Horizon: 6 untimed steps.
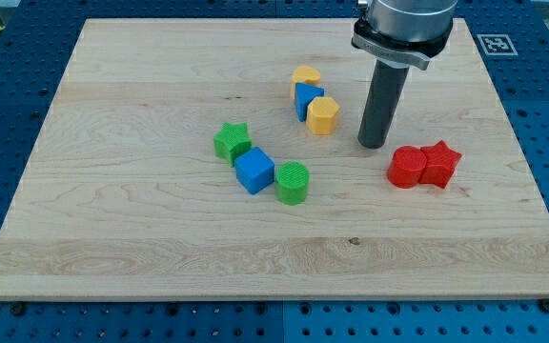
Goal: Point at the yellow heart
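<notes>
- My tip (374,145) rested on the tabletop (141,238); the arm carried no pincer, so nothing opened, closed or gripped.
- The yellow heart (305,75) lay up-left of my tip, apart from it.
- A yellow hexagon (323,115) sat nearer, left of my tip.

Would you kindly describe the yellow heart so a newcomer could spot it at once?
On the wooden board, find my tip; left of it stands a tight column of three blocks. The yellow heart is topmost, touching the blue triangular block. The yellow hexagonal block below has flat sides, not rounded lobes.
</notes>
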Tool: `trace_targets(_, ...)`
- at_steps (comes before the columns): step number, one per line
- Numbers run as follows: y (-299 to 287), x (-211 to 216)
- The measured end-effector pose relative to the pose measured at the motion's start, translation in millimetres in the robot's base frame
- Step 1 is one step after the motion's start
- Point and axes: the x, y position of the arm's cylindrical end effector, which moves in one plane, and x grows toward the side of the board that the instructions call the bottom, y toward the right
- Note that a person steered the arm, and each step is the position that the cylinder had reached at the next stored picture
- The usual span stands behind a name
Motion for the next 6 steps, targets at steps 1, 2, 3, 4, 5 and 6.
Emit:
trace_targets(1,0,0)
trace_targets(2,0,0)
trace_targets(3,4,-10)
trace_targets(4,6,-54)
trace_targets(5,-11,-106)
trace_targets(6,-60,-114)
